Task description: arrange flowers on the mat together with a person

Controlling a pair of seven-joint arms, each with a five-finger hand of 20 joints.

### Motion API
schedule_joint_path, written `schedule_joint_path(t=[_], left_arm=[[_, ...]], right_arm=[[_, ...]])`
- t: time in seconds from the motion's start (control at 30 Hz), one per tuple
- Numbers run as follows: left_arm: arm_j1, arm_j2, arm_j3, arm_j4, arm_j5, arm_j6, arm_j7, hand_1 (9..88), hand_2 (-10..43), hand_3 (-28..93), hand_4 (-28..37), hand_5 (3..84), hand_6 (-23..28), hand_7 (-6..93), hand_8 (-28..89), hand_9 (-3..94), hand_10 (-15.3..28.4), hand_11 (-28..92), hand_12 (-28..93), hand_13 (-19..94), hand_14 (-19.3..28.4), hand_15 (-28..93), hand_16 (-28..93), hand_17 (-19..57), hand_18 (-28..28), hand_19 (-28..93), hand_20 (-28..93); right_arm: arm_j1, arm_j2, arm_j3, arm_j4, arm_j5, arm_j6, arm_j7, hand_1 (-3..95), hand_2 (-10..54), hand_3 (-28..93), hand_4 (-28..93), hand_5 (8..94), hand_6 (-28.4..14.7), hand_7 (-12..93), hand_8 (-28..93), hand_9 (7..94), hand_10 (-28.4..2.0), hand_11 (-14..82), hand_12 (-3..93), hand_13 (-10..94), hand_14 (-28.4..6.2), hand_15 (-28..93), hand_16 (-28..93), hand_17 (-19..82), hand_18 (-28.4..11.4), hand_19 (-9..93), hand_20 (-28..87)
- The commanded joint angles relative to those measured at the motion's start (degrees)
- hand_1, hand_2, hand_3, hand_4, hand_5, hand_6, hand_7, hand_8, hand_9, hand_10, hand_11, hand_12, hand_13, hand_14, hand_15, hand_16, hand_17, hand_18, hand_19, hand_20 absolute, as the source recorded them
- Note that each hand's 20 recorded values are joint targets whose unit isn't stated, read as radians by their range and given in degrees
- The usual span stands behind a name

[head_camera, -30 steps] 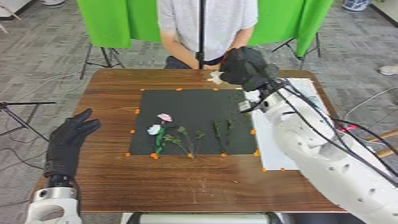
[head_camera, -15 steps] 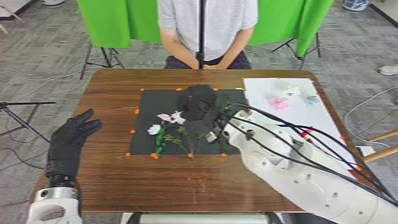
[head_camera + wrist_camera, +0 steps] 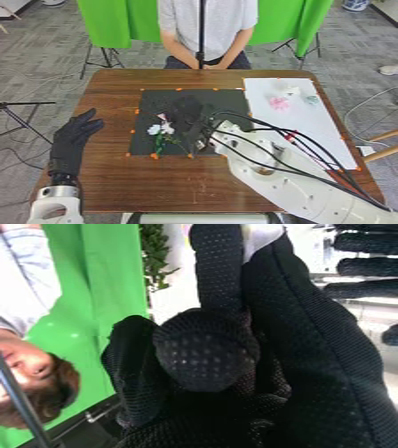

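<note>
Your right hand (image 3: 187, 111) pinches the white flower (image 3: 168, 129) at its one o'clock side, the other white bloom (image 3: 154, 130) being just beside this flower, at nine.

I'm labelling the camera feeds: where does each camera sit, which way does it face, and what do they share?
Head view: on the robot's head, facing forward and down at the wooden table, black mat and flowers; the left robot hand, right robot hand and both arms show.
Right wrist view: on the right arm, looking out past its own black-gloved hand toward the green cloth.
Shared: right robot hand and green cloth.
</note>
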Motion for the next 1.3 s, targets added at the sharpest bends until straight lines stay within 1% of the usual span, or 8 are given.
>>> schedule_joint_path(t=[0.03,0.17,0.43,0.53,0.57,0.77,1.13,1.3], left_arm=[[0.14,-0.01,0.2,0.46,0.32,-0.79,-0.34,18.8,7.7,65,-28.3,47.3,3.7,11.2,-6,48.9,15.7,20,13,38,18.1,20,0,7.7,11.8,13,16],[-0.5,-0.04,0.35,0.79,0.39,-1.03,-0.51,18.7,7.3,66,-28.3,47.3,3.7,11.2,-6,48.8,15.7,20,13,38,18.1,20,0,7.6,11.8,13,16],[-0.45,-0.09,0.32,0.75,0.33,-1.01,-0.29,18.6,6.4,66,-28.3,47.3,3.7,11.2,-6,48.8,15.7,20,13,38,18.1,20,0,7.6,11.9,13,16],[-0.26,-0.14,0.26,0.64,0.3,-0.87,-0.16,18.6,6.1,66,-28.3,47.3,3.7,11.2,-6,48.8,15.6,20,13,38,18.1,20,0,7.6,11.8,13,16],[-0.55,-0.06,0.33,0.8,0.33,-1.02,-0.29,18.7,6.0,66,-28.3,47.3,3.8,11.2,-6,48.8,15.6,20,13,38,18.1,20,0,7.6,11.9,13,16],[-0.43,-0.16,0.18,0.68,0.41,-1.13,-0.12,18.8,5.7,66,-28.3,47.2,3.7,11.1,-6,48.8,15.6,20,13,38,18.2,20,0,7.6,11.9,13,16],[-0.79,-0.16,0.25,0.78,0.3,-1.09,-0.25,19.1,5.5,66,-28.3,47.2,3.8,11.1,-6,48.7,15.6,20,13,38,18.1,20,0,7.5,11.9,13,16],[-0.24,-0.3,0.07,0.52,0.23,-1.1,-0.02,19.0,5.5,66,-28.3,47.2,3.7,11.1,-6,48.7,15.6,20,13,38,18.1,20,0,7.5,12.0,13,16]], right_arm=[[-0.44,-1.21,-0.06,1.9,-2.4,1.16,0.21,63.6,-9.5,56,-21,82.4,4.6,22,4,93.0,-7.9,4.6,33.7,94,1.0,60,26,64,-11.7,93,46],[-0.1,-2.37,0.26,4.15,-3.17,2.32,0.25,63.3,-9.5,56,-21,82.2,4.8,22,3,92.6,-8.0,3.9,32.7,94,1.0,60,26,64,-11.9,93,47],[-0.26,-3.36,1.01,6.2,-4.52,1.29,-0.17,62.2,-9.5,57,-20,81.6,5.0,22,3,91.6,-8.0,3.4,31.8,94,1.0,60,26,64,-11.9,93,47],[-0.38,-3.45,1.36,6.38,-4.47,0.48,-0.38,60.9,-9.5,57,-20,81.1,5.2,21,2,90.7,-7.9,3.1,31.2,94,1.0,60,26,64,-11.9,93,47],[-0.26,-3.26,1.09,6.43,-4.18,1.08,-0.03,60.5,-9.5,57,-19,80.8,5.2,21,2,90.2,-8.0,3.0,31.1,94,0.9,60,26,64,-12.0,93,47],[-0.5,-3.02,1.53,5.62,-4.01,-0.56,0.0,58.1,-9.5,56,-18,77.2,5.1,20,1,88.0,-8.4,3.2,31.1,94,1.0,59,26,64,-12.1,93,47],[-0.57,-3.12,1.66,5.22,-3.73,-1.66,0.15,55.4,-9.5,55,-18,74.6,5.5,20,-1,86.5,-9.0,7.9,27.8,94,0.7,59,27,63,-12.5,93,47],[-0.6,-3.02,1.82,5.16,-3.73,-2.47,0.25,51.5,-9.5,60,-19,72.5,5.7,20,-2,86.6,-9.0,9.5,26.3,94,0.7,58,27,63,-12.8,93,47]])
